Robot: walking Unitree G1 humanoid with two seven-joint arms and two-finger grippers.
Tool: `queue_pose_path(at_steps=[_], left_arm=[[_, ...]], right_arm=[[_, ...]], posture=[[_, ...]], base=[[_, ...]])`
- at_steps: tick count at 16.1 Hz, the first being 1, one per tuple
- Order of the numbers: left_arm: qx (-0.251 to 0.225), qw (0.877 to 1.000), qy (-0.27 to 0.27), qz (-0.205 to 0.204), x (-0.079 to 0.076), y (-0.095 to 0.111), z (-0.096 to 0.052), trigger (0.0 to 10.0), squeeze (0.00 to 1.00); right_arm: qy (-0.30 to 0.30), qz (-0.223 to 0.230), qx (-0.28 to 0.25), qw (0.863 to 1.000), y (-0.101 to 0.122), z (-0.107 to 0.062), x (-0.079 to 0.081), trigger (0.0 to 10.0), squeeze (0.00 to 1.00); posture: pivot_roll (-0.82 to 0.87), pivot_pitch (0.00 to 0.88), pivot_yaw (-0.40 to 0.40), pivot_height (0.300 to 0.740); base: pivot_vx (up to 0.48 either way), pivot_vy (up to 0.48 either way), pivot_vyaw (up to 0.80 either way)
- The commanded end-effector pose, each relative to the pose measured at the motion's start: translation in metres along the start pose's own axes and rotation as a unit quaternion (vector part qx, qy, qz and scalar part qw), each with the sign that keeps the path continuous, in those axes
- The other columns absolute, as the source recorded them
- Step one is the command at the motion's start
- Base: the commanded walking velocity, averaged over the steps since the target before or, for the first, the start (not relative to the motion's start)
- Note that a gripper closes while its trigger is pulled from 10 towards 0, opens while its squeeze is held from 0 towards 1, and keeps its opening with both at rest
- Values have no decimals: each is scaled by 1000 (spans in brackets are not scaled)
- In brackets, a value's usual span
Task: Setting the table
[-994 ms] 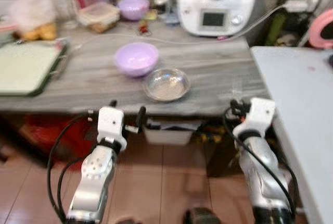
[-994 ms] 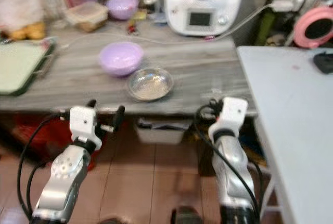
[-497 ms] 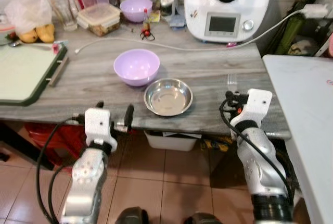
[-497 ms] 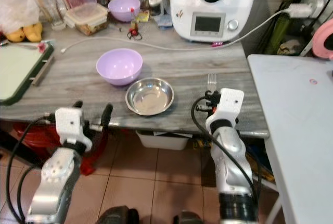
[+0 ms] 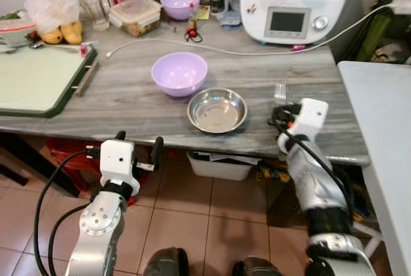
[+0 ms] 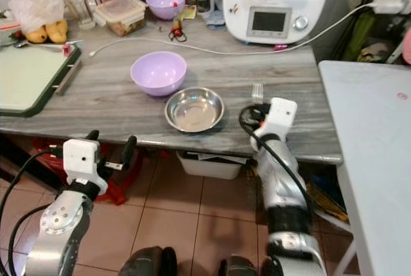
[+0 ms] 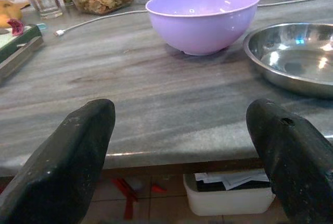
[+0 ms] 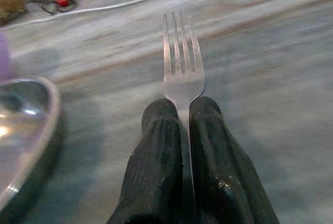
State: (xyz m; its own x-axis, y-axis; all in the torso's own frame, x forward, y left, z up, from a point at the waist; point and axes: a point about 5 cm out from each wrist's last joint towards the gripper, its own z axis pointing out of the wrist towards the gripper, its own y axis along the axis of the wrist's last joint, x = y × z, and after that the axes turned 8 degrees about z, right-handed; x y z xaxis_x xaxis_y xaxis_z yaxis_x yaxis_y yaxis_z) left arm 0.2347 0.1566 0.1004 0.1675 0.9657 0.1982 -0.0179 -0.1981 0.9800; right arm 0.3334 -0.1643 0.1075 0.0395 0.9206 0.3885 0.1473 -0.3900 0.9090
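My right gripper is shut on the handle of a metal fork. Its tines point away over the grey wooden counter. In the left eye view the fork hovers low just right of a shallow steel dish. A lilac bowl stands upright behind and left of the dish, almost touching it. My left gripper hangs open just in front of the counter's front edge, with nothing between its fingers. The bowl and the dish lie beyond it.
A green tray lies at the counter's left. At the back stand a white kitchen machine with its cable, a second lilac bowl, food boxes and bananas. A white table adjoins on the right. A white bin sits under the counter.
The view has shifted and sharpened as I came closer to the counter. My right gripper has carried the fork further over the counter, beside the steel dish. My left gripper stays in front of the edge.
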Motion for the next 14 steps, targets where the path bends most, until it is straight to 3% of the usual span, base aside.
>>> queue_pose_path(at_steps=[1,7,14], left_arm=[[3,1000,-4,3,1,1,-2,10000,0],[9,1000,-14,3,0,3,-3,10000,0],[12,1000,-20,-4,-2,4,-2,10000,0]], right_arm=[[12,13,1,1000,0,6,10,10000,0],[12,31,22,999,-4,20,32,10000,0],[-13,39,51,998,-19,15,30,10000,0]], posture=[[91,130,75,740],[96,142,73,740],[88,140,68,740]], base=[[0,0,0],[0,0,0],[0,0,0]])
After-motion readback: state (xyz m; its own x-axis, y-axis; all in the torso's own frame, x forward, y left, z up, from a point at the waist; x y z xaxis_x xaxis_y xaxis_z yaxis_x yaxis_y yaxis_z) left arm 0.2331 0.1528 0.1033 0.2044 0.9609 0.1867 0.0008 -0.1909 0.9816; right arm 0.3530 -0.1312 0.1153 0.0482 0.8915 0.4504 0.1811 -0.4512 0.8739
